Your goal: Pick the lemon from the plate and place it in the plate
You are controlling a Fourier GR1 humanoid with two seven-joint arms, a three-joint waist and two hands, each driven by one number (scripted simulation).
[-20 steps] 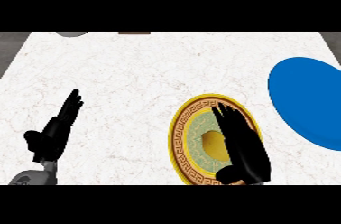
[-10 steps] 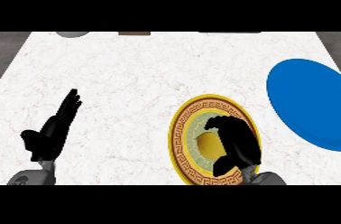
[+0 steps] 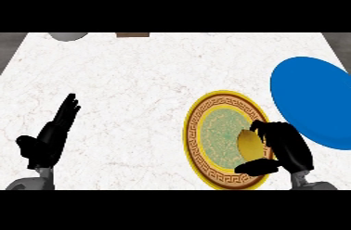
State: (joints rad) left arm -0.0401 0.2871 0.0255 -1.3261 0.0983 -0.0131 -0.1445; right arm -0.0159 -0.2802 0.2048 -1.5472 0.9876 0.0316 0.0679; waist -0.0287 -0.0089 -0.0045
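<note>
A yellow lemon (image 3: 249, 143) sits at the right side of a gold-rimmed patterned plate (image 3: 207, 140) low in the head view. My right hand (image 3: 286, 148) is curled round the lemon, fingers over its top and thumb under it. A plain blue plate (image 3: 310, 98) lies to the upper right, just beyond the patterned plate's edge. My left hand (image 3: 49, 140) rests open at the lower left, fingers up.
The white marble counter (image 3: 144, 76) spreads across the view. A grey round object (image 3: 67, 36) and a brown item (image 3: 132, 35) sit at the far edge. Dark floor shows past the counter's upper corners.
My right hand has drawn back to the right and curled its fingers round the lemon, which now shows. The left hand has stayed put.
</note>
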